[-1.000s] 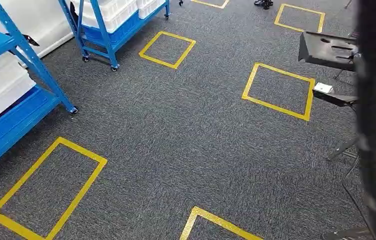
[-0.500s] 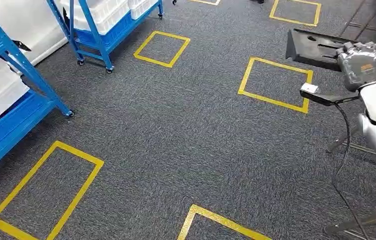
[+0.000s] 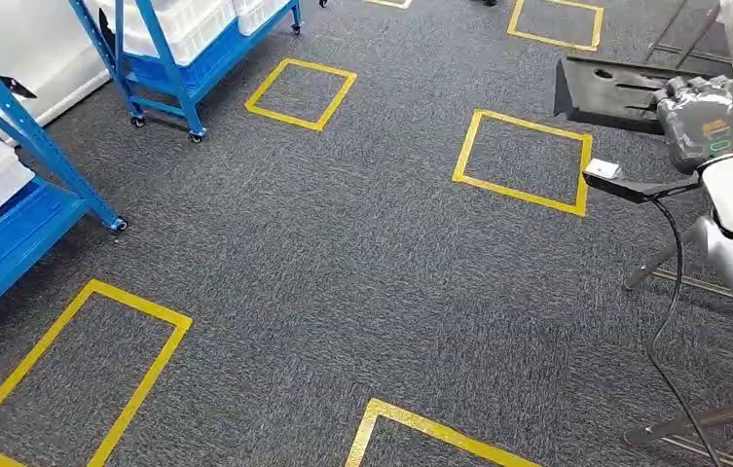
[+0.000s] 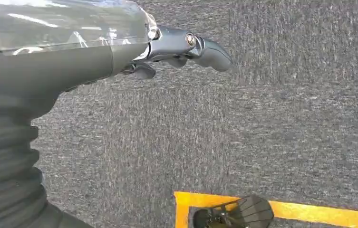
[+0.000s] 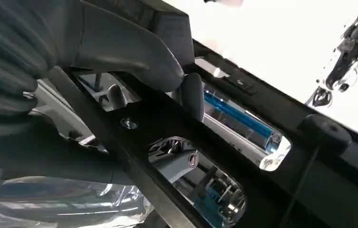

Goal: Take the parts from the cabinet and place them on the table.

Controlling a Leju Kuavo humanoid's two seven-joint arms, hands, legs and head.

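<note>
a: what differs from half a second back?

b: the whole head view has slid a little; the camera moved, not the blue racks point(image 3: 21, 195) or the yellow floor squares point(image 3: 523, 161).

a: and the part?

b: a black, flat plastic part point(image 3: 615, 92) with long cut-out slots, held up at the right over the grey carpet point(image 3: 343, 272).

a: the hands?

b: the right hand point(image 3: 708, 122) is raised, thumb point(image 5: 134, 57) and fingers clamped on the part's frame. the left hand point(image 4: 177, 47) hangs above the carpet, fingers open, holding nothing.
</note>
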